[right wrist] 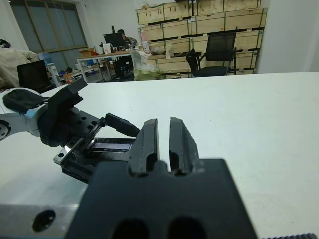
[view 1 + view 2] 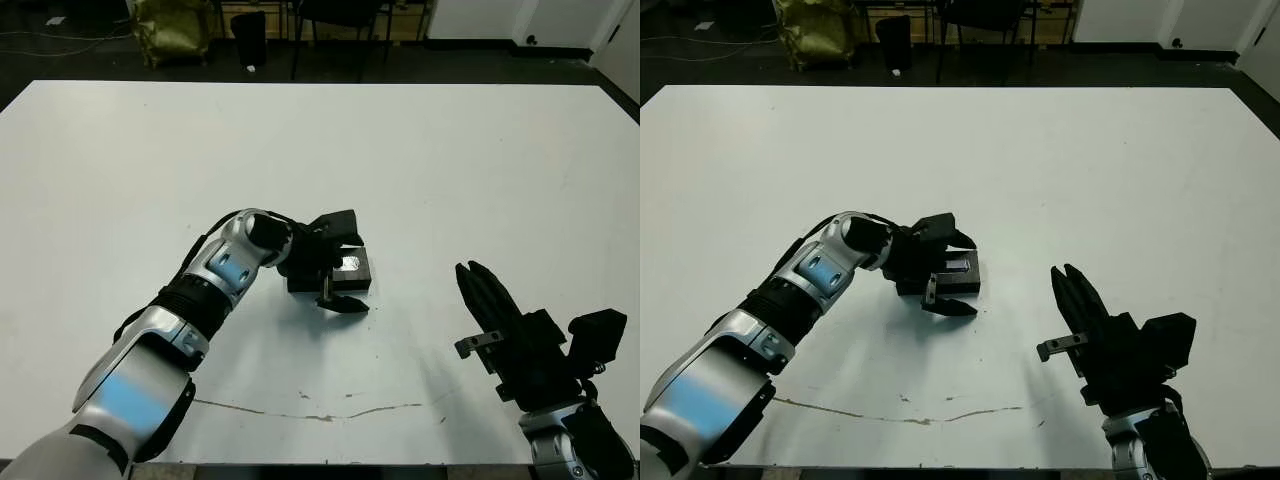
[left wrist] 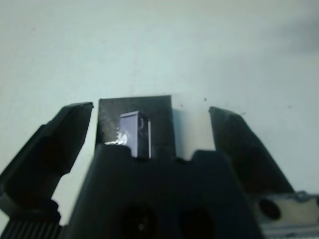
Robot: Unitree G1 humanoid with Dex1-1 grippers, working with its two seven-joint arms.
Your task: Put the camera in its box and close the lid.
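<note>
L gripper (image 2: pixel 335 278) was spread over the lid (image 2: pixel 350 265), which I'd say sat on the box to press it shut. L wrist: fingers (image 3: pixel 50 149) straddled lid. R gripper (image 2: pixel 1075 290) together, idle. Camera unseen.

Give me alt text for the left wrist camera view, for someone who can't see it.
The left gripper hangs open over the lid, a flat black rectangle with a silvery-purple strip, lying on the white table. One black finger stands on each side of the lid, and the gripper's black body hides the lid's near end.
</note>
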